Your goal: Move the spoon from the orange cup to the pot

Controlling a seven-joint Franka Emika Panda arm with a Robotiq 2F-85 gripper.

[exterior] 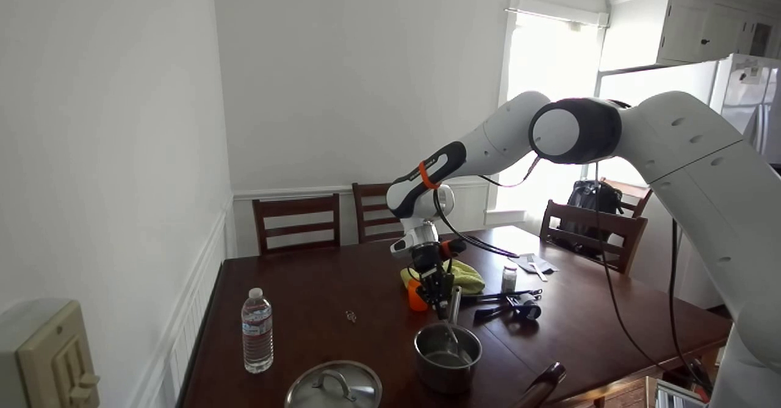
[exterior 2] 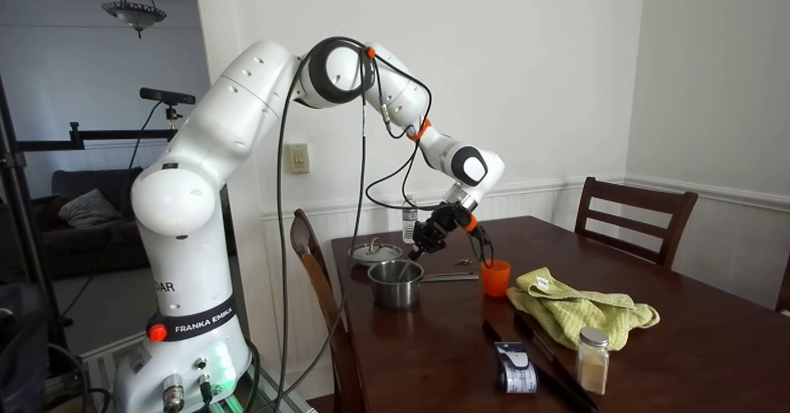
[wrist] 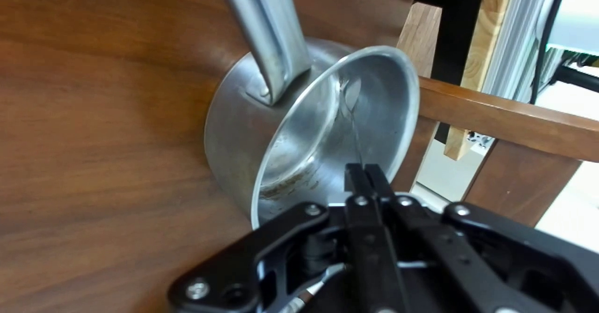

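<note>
One spoon, held; head inside pot rim

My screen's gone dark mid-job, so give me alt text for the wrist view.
The claw is closed on a spoon, whose bowl end is inside a metal pot; whether they touch is unclear. The pot's handle runs toward the top edge, over a brown wooden table, with part of a chair at the picture's right.

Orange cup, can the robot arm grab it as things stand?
Probably not yet: the orange cup stands nearby, but the hand is closed on the spoon, whose bowl is inside the pot.
</note>
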